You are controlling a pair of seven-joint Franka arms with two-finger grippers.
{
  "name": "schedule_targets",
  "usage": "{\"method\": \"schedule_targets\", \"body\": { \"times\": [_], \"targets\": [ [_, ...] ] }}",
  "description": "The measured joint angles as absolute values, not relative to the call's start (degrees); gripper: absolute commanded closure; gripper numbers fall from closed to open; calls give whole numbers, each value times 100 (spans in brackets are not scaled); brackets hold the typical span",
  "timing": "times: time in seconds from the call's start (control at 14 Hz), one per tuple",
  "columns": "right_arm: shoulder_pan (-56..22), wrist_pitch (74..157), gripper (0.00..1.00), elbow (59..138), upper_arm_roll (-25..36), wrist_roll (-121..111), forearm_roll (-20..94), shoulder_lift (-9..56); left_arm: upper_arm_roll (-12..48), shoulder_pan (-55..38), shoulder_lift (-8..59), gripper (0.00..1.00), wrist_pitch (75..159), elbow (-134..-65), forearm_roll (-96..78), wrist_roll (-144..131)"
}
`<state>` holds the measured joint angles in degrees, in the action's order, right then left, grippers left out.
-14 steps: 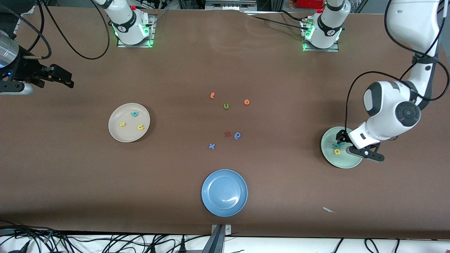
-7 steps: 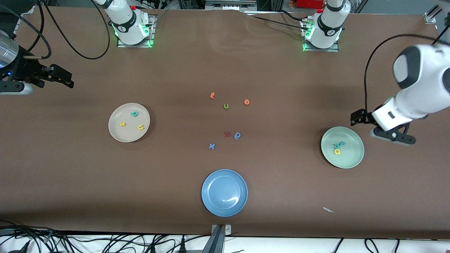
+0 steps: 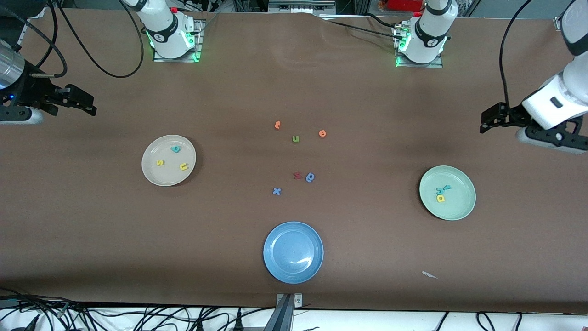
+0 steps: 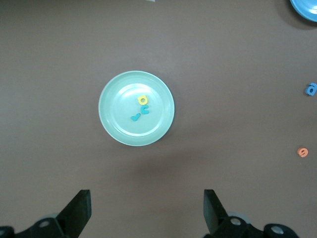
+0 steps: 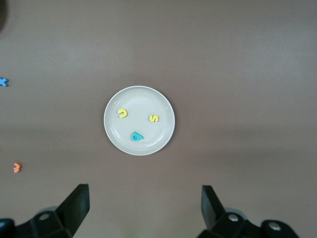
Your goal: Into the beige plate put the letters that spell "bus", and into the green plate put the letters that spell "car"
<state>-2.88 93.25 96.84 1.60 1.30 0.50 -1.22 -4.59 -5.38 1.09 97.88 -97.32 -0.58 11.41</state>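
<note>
The beige plate [image 3: 152,174] holds a teal b [image 3: 175,149], a yellow s [image 3: 159,162] and a yellow u [image 3: 183,167]. In the right wrist view the beige plate [image 5: 148,145] shows the same three. The green plate [image 3: 461,204] holds a yellow a [image 3: 440,198] with a teal c [image 4: 145,110] and a teal r [image 4: 134,117] beside it. My left gripper [image 3: 498,120] hangs open and empty, high over bare table at the left arm's end, off the green plate [image 4: 113,126]. My right gripper [image 3: 85,103] waits open and empty over the right arm's end.
A blue plate [image 3: 275,266] sits near the table's front edge, with nothing in it. Loose letters lie mid-table: an orange one [image 3: 277,124], an olive u [image 3: 295,139], an orange e [image 3: 322,133], a red one [image 3: 297,175], a blue one [image 3: 310,177], a blue x [image 3: 276,191].
My left gripper has risen off the green plate and swung away toward the left arm's end, its fingers opening fully. The letters stay in the plate. The right arm has not moved.
</note>
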Motion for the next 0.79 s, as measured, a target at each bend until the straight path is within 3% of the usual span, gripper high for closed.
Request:
{"method": "schedule_targets", "body": {
  "times": [0.29, 0.57, 0.79],
  "targets": [
    [-291, 9326, 0, 9684, 156, 105, 50, -122, -456, -538, -137, 0, 9771, -9721, -28, 1140],
    [-298, 9326, 0, 9684, 152, 92, 50, -122, -452, -538, -207, 0, 9020, -9477, -28, 1140],
    [-303, 9325, 0, 9684, 147, 87, 50, -122, -454, -523, -195, 0, 8949, -9452, -28, 1137]
  ]
}}
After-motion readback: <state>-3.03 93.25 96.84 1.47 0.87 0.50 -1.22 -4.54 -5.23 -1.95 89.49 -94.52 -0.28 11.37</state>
